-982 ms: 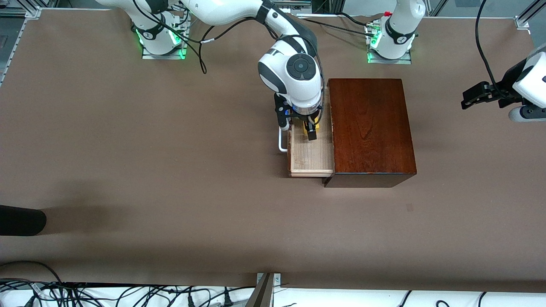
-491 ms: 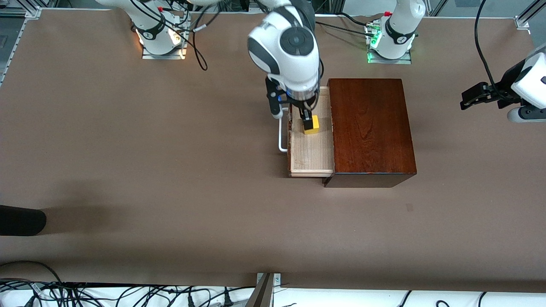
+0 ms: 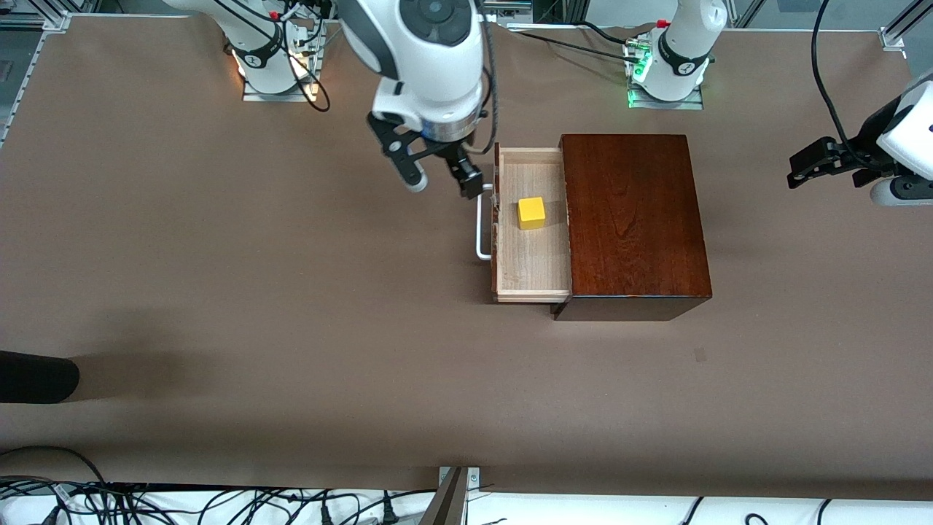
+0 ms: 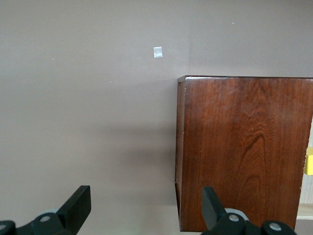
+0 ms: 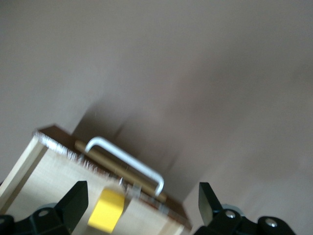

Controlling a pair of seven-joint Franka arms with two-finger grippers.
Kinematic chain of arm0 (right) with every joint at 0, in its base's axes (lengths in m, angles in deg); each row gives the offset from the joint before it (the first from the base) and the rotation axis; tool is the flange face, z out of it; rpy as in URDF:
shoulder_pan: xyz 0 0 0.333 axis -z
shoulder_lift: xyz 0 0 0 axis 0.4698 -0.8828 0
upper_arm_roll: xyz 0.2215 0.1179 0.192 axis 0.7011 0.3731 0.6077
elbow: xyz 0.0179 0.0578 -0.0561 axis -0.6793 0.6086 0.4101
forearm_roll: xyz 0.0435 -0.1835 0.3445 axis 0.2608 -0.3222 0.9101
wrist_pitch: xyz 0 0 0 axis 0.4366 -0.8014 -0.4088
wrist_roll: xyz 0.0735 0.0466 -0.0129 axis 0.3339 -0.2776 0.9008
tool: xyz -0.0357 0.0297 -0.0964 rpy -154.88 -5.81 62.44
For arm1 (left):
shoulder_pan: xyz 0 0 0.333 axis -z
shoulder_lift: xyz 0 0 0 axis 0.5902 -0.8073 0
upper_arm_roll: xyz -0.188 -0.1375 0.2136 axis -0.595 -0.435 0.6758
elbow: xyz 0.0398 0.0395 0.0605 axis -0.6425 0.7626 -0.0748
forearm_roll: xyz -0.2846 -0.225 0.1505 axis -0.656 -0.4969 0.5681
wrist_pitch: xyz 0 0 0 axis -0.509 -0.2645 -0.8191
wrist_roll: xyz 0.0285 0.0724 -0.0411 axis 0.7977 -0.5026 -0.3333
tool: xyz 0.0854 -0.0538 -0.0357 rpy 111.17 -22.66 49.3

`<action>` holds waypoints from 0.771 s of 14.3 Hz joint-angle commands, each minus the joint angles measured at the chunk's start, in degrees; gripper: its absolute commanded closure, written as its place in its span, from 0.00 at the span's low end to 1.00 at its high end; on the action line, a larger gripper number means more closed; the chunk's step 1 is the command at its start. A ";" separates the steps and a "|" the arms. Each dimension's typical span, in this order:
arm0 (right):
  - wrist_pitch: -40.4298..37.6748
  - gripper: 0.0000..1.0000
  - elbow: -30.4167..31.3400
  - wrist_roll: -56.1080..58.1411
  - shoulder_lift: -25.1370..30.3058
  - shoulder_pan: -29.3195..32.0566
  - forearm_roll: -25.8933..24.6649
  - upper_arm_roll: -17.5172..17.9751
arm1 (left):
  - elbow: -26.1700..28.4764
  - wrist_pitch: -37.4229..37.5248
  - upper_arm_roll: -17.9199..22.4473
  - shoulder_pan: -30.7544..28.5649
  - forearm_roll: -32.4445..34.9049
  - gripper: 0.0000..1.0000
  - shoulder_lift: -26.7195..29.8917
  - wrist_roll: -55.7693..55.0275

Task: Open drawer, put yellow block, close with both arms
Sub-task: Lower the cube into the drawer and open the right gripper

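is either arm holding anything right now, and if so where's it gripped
Nothing is held. The right tool is open above the table beside the drawer; the left tool waits open. The yellow block lies in the drawer.

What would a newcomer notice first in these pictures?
The yellow block lies alone in the open drawer, which is pulled out of the dark wooden box. The right gripper hangs open over the table beside the drawer's white handle. The left gripper waits open near the left arm's end of the table.

Brown table [image 3: 219,255], cables [image 3: 146,503] along edge
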 commanded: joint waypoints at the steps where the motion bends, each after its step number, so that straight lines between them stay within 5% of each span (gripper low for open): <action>1: -0.08 0.00 6.97 12.73 4.86 2.18 0.89 -3.02 | -2.55 1.08 -2.91 0.16 -0.74 0.00 -1.61 -3.01; 5: 2.55 0.00 16.38 34.26 12.25 3.50 2.81 -12.49 | -3.25 1.43 -11.17 0.25 -0.56 0.00 -1.79 -14.86; 11: 1.59 0.00 21.06 61.61 16.57 3.51 4.14 -26.83 | -3.25 1.43 -23.49 3.39 -0.83 0.00 -5.29 -44.64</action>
